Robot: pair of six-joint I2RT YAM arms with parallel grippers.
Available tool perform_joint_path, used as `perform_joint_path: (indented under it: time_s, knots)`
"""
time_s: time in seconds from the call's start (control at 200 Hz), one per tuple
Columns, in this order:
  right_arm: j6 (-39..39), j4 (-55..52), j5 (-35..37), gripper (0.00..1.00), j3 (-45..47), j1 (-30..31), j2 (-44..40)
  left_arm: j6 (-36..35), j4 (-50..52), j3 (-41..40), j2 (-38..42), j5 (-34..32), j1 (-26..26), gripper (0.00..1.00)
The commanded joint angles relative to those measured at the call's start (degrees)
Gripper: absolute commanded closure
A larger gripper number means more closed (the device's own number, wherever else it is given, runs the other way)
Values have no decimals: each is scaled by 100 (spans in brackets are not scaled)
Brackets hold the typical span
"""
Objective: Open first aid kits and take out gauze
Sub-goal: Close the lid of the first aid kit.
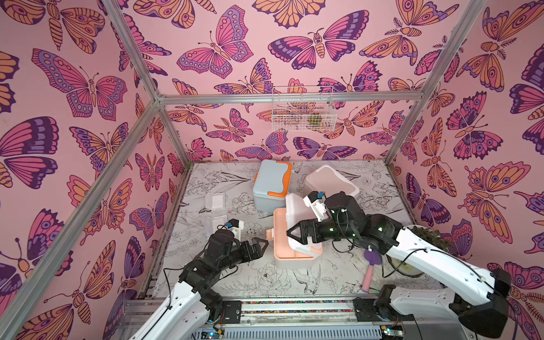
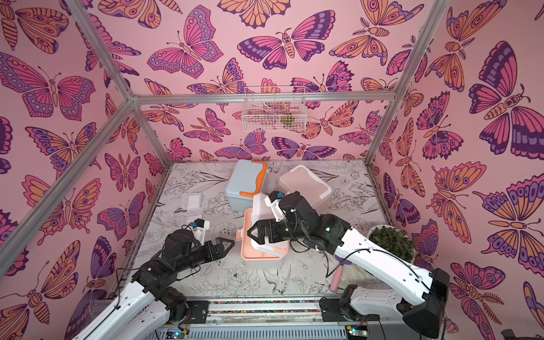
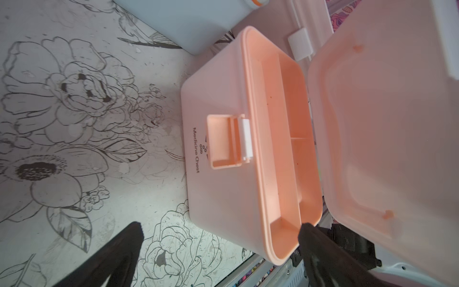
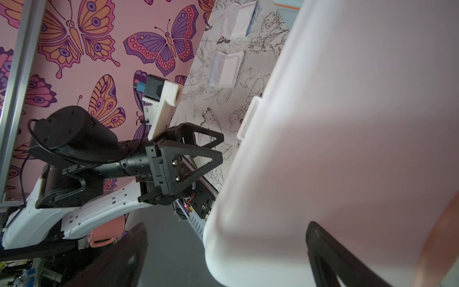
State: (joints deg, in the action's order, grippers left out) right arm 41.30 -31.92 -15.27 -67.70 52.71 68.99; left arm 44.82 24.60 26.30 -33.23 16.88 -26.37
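The white kit with peach trim (image 1: 290, 250) (image 3: 223, 198) stands open at mid-table, its lid (image 1: 297, 210) (image 4: 347, 149) tilted up. Its peach tray (image 3: 280, 149) shows empty compartments. My right gripper (image 1: 291, 235) (image 4: 223, 251) is open, its jaws straddling a corner of that lid. My left gripper (image 1: 263, 247) (image 3: 218, 248) is open just left of the kit, near its front corner. The light blue kit (image 1: 270, 184) and the dusty pink kit (image 1: 329, 182) stand shut behind. Two gauze packets (image 1: 215, 201) (image 1: 216, 225) (image 4: 227, 69) lie on the table at the left.
A purple brush with a pink handle (image 1: 369, 270) lies under my right arm. A potted plant (image 2: 394, 243) stands at the right wall. A white wire basket (image 1: 303, 110) hangs on the back wall. A metal rail (image 1: 294, 306) runs along the table's front edge.
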Motion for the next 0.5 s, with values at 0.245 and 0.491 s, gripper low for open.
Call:
perform_joint_path:
  time_s: [0.245, 0.491]
  knots:
    - [-596, -701, 743, 1, -539, 40, 461, -190, 82, 257, -80, 865, 904, 0]
    - [-1029, -1631, 2022, 10, -842, 31, 538, 97, -1071, 241, -886, 2008, 1361, 0]
